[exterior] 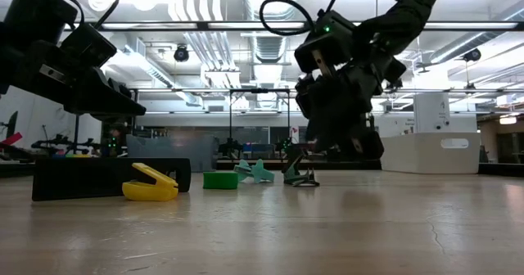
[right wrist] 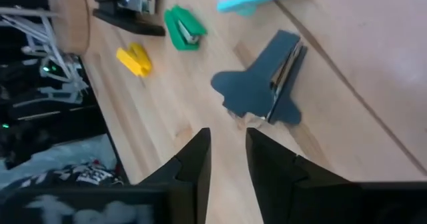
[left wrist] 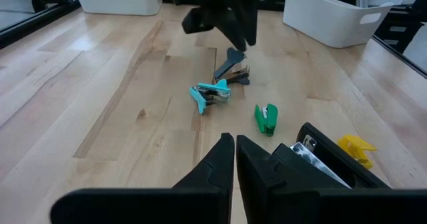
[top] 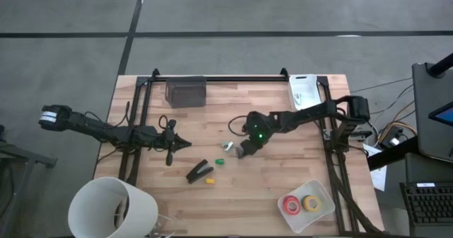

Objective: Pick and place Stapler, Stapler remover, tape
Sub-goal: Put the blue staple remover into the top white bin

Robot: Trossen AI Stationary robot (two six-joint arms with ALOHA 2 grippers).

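The black stapler (top: 199,171) lies flat on the table, between the two arms and nearer the front edge. A dark grey staple remover (right wrist: 263,84) rests on the wood just beyond the fingertips of my right gripper (right wrist: 227,136), which is open and hovers over it (exterior: 300,175) without touching. A teal remover (top: 228,146), a green mini stapler and a yellow one (top: 210,180) lie close by. A red tape roll (top: 291,205) and a yellow tape roll (top: 311,203) lie in a white tray (top: 322,192). My left gripper (top: 182,144) is shut and waits left of the stapler.
A white bin (top: 304,91) and a dark box (top: 185,93) sit along the far edge. A white bucket (top: 113,210) stands at the near left corner. Bare wood lies between the stapler and the tray.
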